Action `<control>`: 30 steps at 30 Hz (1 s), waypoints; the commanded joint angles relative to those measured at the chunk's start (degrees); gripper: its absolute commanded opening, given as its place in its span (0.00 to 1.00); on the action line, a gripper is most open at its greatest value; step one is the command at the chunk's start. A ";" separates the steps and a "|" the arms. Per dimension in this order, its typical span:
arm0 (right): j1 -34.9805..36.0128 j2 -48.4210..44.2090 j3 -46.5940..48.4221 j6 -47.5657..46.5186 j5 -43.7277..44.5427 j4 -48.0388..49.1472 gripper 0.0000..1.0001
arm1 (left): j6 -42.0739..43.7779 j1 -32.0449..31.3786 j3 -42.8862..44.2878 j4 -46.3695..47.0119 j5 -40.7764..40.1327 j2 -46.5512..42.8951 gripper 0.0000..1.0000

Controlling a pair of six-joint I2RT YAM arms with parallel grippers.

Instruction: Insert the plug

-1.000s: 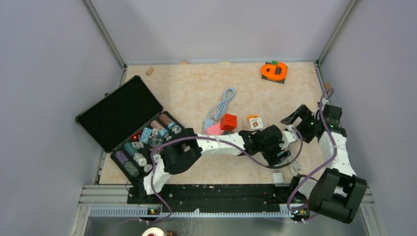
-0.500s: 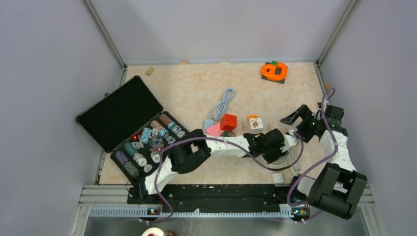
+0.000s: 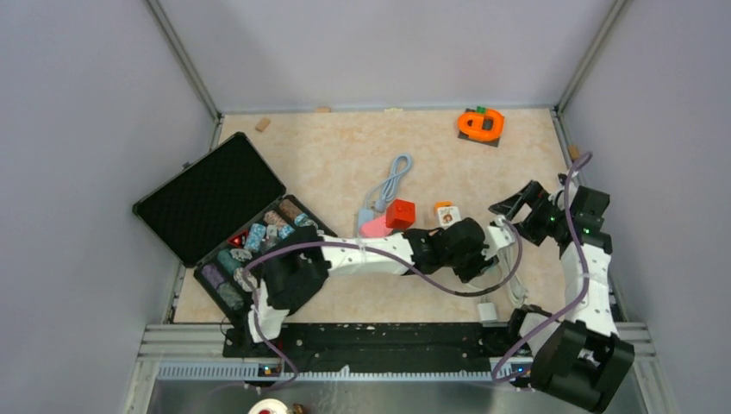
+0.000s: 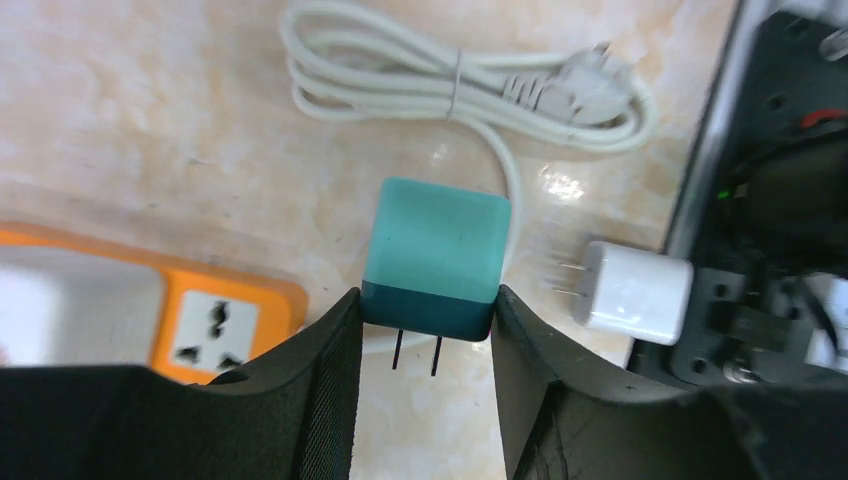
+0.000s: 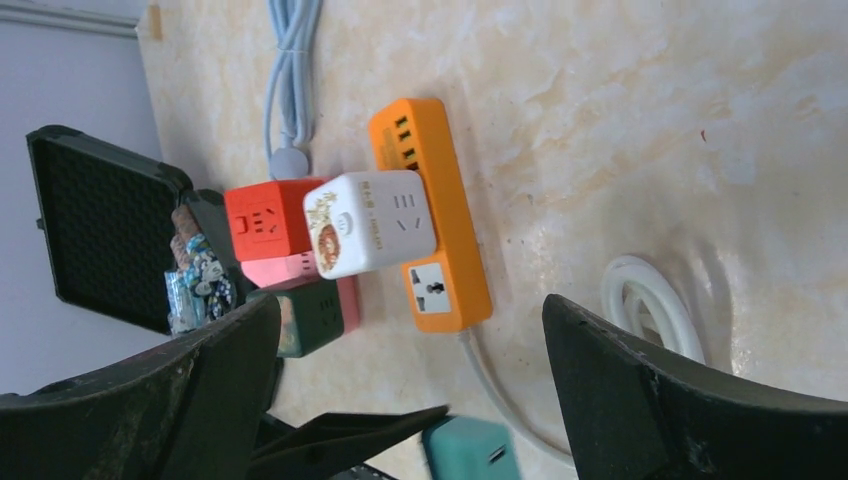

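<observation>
A teal plug (image 4: 435, 255) with two dark prongs hangs just above the table, and my left gripper (image 4: 425, 300) is shut on its darker base. In the right wrist view the same plug (image 5: 470, 450) shows at the bottom edge. The orange power strip (image 4: 215, 325) lies to the plug's left with a free socket facing up, apart from the prongs. A white adapter cube (image 5: 370, 222) sits in the strip (image 5: 430, 200). My right gripper (image 5: 410, 310) hovers wide open and empty to the right of the strip. From above, the left wrist (image 3: 461, 246) hides the plug.
A white charger (image 4: 635, 292) lies right of the plug by the black base rail. A coiled white cable (image 4: 470, 85) lies beyond. Red (image 5: 265, 220), pink and dark green socket cubes crowd the strip. An open black case (image 3: 215, 207) sits at left.
My left gripper has closed on the teal plug, and the left arm has lifted slightly. The right gripper has stayed open, shifting only slightly.
</observation>
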 commanded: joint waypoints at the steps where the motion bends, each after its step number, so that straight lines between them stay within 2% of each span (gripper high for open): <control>1: -0.37 -5.64 6.38 -0.87 -0.31 -2.47 0.99 | -1.63 0.46 -3.34 5.50 -1.69 -13.01 0.09; 6: 2.60 -6.74 10.37 3.49 -2.25 -2.03 0.99 | -3.13 2.96 -9.74 6.08 -1.89 -22.35 0.00; 13: 20.82 -2.59 15.24 7.33 4.12 -0.97 0.99 | -7.93 10.29 -21.15 5.20 -3.14 -36.46 0.00; 18: 30.97 2.56 18.68 9.45 2.43 0.69 0.99 | -11.55 17.26 -34.18 6.87 -3.26 -48.71 0.00; 23: 40.19 8.35 22.78 11.62 0.26 1.47 0.98 | -4.01 18.13 -42.76 5.73 -7.34 -59.38 0.00; 30: 52.20 14.89 23.65 16.84 -1.51 9.45 0.92 | 2.96 18.13 -48.08 4.96 -8.80 -67.18 0.00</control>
